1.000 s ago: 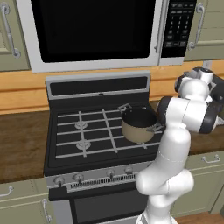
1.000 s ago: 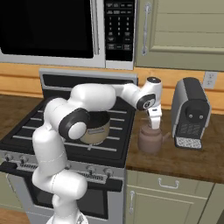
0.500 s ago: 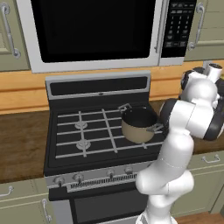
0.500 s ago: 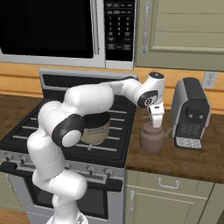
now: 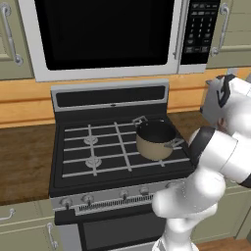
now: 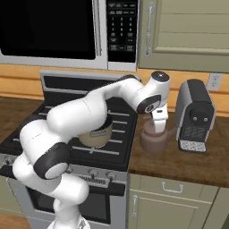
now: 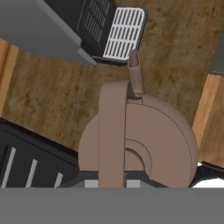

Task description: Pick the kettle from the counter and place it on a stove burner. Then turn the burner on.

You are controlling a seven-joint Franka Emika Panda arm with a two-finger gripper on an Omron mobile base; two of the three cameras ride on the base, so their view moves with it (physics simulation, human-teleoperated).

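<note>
Kettle (image 7: 144,131) looked matt, smooth, dull copper-brown. Counter (image 7: 175,57) dark wood grain. Pot (image 5: 156,140) tan outside, dark inside. Stovetop (image 5: 73,171) black, pale metal grate bars. Coffee machine (image 6: 195,115) grey-and-black plastic, slight sheen.

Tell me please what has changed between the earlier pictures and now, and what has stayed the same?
The end effector is still at the top of the kettle, and the arm's upper joints have swung somewhat. The fingers have closed on the handle. The kettle has been lifted off the counter, beside the coffee machine. The pot on the stove is unmoved.
</note>
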